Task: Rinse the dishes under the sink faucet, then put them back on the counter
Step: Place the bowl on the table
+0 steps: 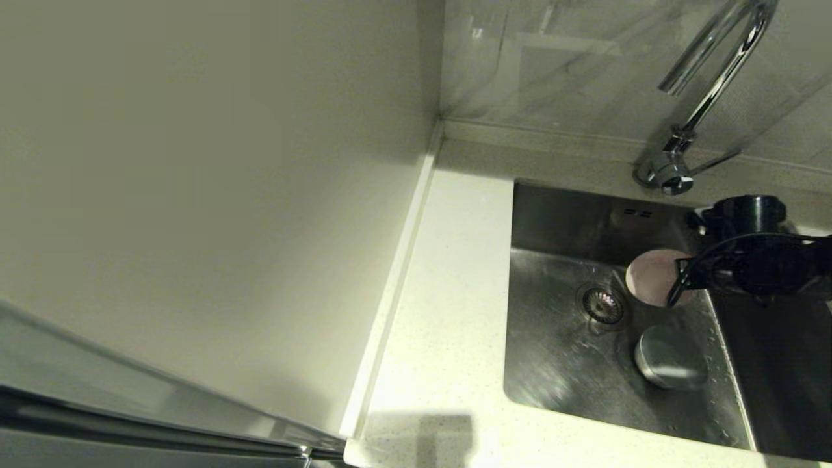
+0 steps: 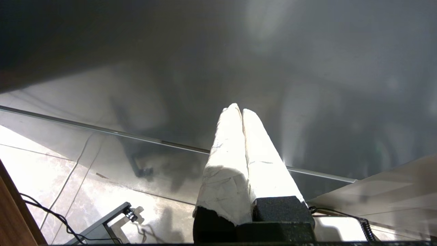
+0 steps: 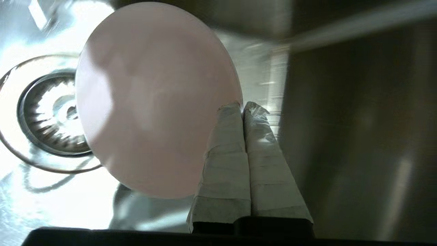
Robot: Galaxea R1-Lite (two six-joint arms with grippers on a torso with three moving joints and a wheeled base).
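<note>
The right gripper [image 3: 243, 106] is clenched on the rim of the pale pink round shallow bowl [image 1: 652, 276], its two tape-wrapped fingers [image 3: 227, 150] pinched together with the rim edge between them. The bowl hangs tilted inside the brushed stainless steel sink [image 1: 552, 364], near its back right corner, beside the round metal drain strainer [image 1: 603, 305] and, as far as the head view shows, clear of the basin floor. A second bowl with a greyish outer wall [image 1: 671, 357] stands upright on the sink floor nearer the front edge, apart from the pink one.

The step in hand looks like lifting the pink bowl out of the sink to set it down. The tall chrome gooseneck faucet [image 1: 712, 78] stands at the sink's back edge with its spout over the basin, and no water is visibly running. The pinch is narrow and on a wet rim, so the lift wants to be slow, without wrist jerks, keeping the bowl clear of the sink's right wall. The white speckled stone worktop [image 1: 448, 312] along the sink's right edge is the place for it afterwards.

The left gripper [image 2: 241, 111] is parked off the work, its fingers pressed together on nothing.
</note>
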